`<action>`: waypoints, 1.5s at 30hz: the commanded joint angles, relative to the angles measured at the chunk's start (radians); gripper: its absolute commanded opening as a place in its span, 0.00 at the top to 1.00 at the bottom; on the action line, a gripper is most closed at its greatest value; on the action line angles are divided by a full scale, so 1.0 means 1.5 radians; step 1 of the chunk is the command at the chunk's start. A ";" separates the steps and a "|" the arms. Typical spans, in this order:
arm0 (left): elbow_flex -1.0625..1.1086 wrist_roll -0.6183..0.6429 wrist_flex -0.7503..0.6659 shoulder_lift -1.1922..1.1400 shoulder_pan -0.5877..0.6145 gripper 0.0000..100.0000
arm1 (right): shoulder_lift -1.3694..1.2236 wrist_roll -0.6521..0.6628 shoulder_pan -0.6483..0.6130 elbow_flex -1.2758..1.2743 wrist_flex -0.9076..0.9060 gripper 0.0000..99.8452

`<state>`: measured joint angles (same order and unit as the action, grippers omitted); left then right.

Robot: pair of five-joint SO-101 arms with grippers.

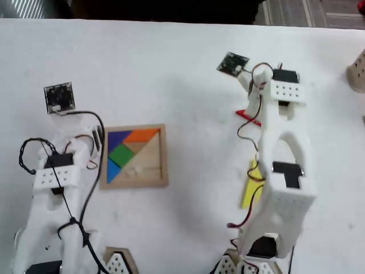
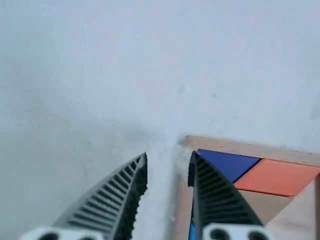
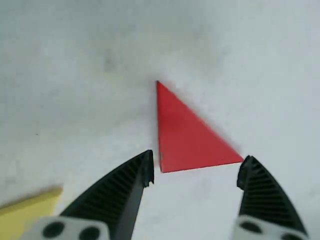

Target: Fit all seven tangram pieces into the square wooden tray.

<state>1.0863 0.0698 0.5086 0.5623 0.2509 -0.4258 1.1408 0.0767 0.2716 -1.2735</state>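
The square wooden tray (image 1: 162,153) lies left of the table's middle, holding a dark blue piece (image 1: 117,138), an orange piece (image 1: 141,135), a green piece (image 1: 121,154) and a lighter blue piece (image 1: 112,170). My left gripper (image 2: 167,165) is open over the tray's (image 2: 240,147) far left corner, one finger above the blue piece (image 2: 227,163). A red triangle (image 3: 186,134) lies flat on the table, and my right gripper (image 3: 196,170) is open just short of it, fingers straddling its edge. A yellow piece (image 1: 251,184) lies under the right arm.
Two small black camera boards (image 1: 59,97) (image 1: 232,64) are mounted on the arms above the white table. A tan perforated object (image 1: 358,71) stands at the right edge. Cables trail from both arms. Wooden arm bases (image 1: 121,260) sit at the front edge.
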 commanded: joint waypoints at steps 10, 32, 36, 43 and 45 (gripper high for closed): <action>0.000 -0.006 -0.039 -0.001 0.007 0.84 | -0.436 0.020 0.043 0.566 -0.095 0.73; 0.000 -0.006 -0.040 -0.001 0.006 0.84 | -0.520 0.140 0.161 0.666 -0.305 0.73; 0.000 -0.006 -0.040 -0.001 0.006 0.84 | -0.381 0.173 0.186 0.457 -0.303 0.73; 0.000 -0.006 -0.040 -0.001 0.006 0.84 | -0.069 0.332 0.198 0.023 -0.271 0.73; 0.000 -0.006 -0.039 -0.001 0.006 0.84 | 0.005 0.326 0.198 -0.061 -0.218 0.73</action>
<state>1.0940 0.0698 0.4703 0.5623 0.2509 -0.6989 1.5980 0.3652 0.4480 -1.6955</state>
